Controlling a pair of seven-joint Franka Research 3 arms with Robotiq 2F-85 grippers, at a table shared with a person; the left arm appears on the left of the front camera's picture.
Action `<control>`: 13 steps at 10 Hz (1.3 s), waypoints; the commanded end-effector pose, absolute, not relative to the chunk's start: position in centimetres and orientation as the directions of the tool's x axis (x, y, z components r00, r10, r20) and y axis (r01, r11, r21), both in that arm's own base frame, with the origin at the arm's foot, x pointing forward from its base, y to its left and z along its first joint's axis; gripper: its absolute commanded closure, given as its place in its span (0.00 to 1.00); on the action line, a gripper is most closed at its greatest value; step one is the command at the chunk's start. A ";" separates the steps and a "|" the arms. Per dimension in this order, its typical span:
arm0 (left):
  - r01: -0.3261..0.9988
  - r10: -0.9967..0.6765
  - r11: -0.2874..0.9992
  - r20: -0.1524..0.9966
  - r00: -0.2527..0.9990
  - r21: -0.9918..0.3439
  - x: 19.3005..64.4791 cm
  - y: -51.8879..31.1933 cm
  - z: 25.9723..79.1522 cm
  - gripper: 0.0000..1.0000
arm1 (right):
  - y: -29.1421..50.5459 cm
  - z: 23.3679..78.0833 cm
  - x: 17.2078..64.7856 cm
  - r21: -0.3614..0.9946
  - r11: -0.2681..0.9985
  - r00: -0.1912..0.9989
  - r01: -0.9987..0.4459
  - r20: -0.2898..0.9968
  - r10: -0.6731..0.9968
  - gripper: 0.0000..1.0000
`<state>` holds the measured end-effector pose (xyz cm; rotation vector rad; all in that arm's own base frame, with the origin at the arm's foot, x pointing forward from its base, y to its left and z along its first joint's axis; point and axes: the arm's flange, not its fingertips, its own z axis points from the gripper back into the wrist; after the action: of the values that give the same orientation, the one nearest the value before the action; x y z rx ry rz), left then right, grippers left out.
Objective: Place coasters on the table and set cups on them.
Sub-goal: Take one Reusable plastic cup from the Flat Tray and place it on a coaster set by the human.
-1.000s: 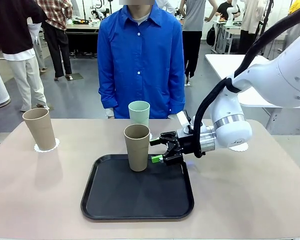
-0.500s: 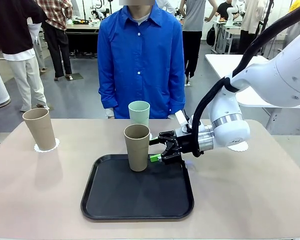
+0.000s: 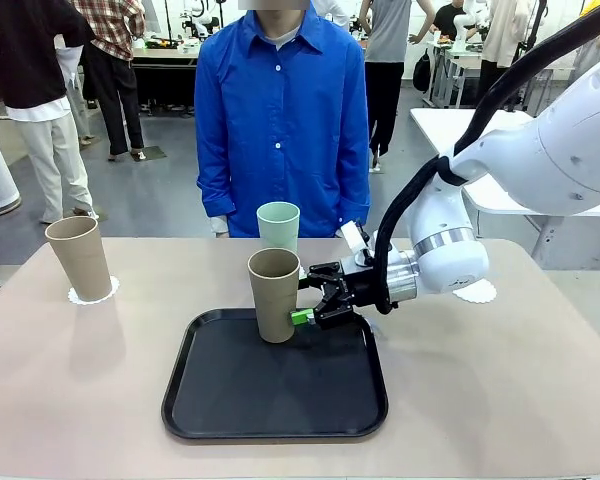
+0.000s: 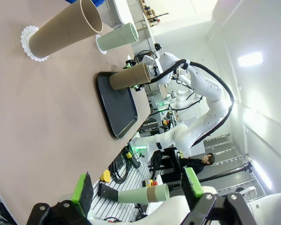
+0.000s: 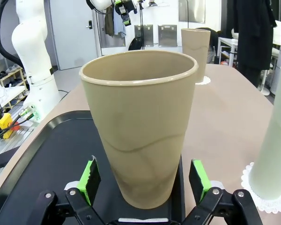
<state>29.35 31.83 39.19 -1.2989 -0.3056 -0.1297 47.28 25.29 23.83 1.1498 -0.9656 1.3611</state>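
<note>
A tan cup (image 3: 274, 295) stands upright at the far edge of the black tray (image 3: 275, 385). My right gripper (image 3: 306, 303) is open at its right side, low down. In the right wrist view that cup (image 5: 140, 126) stands between the green pads (image 5: 90, 180), which do not touch it. A mint cup (image 3: 278, 227) stands on a coaster behind the tray. Another tan cup (image 3: 78, 258) stands on a coaster (image 3: 92, 294) at the table's (image 3: 80, 380) far left. A bare coaster (image 3: 477, 292) lies behind my right arm. My left gripper (image 4: 136, 190) hangs open off to the side, holding nothing.
A person in a blue shirt (image 3: 280, 120) stands at the far edge, right behind the mint cup. The tray fills the table's middle. A white table (image 3: 500, 150) stands at the back right.
My right gripper has moved left, bringing its open fingers up to the lower part of the tan cup on the tray. The cups and the left arm have not moved.
</note>
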 end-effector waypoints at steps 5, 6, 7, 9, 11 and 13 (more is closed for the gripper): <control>0.247 0.086 0.278 0.280 0.956 -0.928 29.2 31.7 39.5 0.00 | 27.8 22.7 48.5 0.067 -0.125 0.038 -0.990 0.974 0.223 0.00; 0.247 0.086 0.278 0.280 0.956 -0.928 29.2 31.7 39.5 0.00 | 28.1 22.7 48.5 0.071 -0.131 0.040 -0.989 0.973 0.227 0.00; 0.247 0.086 0.278 0.280 0.956 -0.928 29.2 31.7 39.5 0.00 | 28.5 22.7 48.5 0.072 -0.134 0.040 -0.988 0.973 0.228 0.00; 0.247 0.086 0.278 0.280 0.956 -0.928 29.2 31.7 39.5 0.00 | 29.2 22.6 48.6 0.074 -0.148 0.038 -0.986 0.971 0.234 0.00; 0.247 0.086 0.278 0.280 0.956 -0.928 29.2 31.7 39.5 0.00 | 29.6 22.5 48.5 0.064 -0.172 0.022 -0.983 0.972 0.233 0.00; 0.247 0.086 0.278 0.280 0.956 -0.928 29.2 31.7 39.5 0.00 | 29.4 22.3 48.6 0.039 -0.188 -0.004 -0.981 0.974 0.227 0.59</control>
<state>29.35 31.82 39.19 -1.2989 -0.3055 -0.1297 47.90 29.19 22.82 1.1907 -0.9360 1.4080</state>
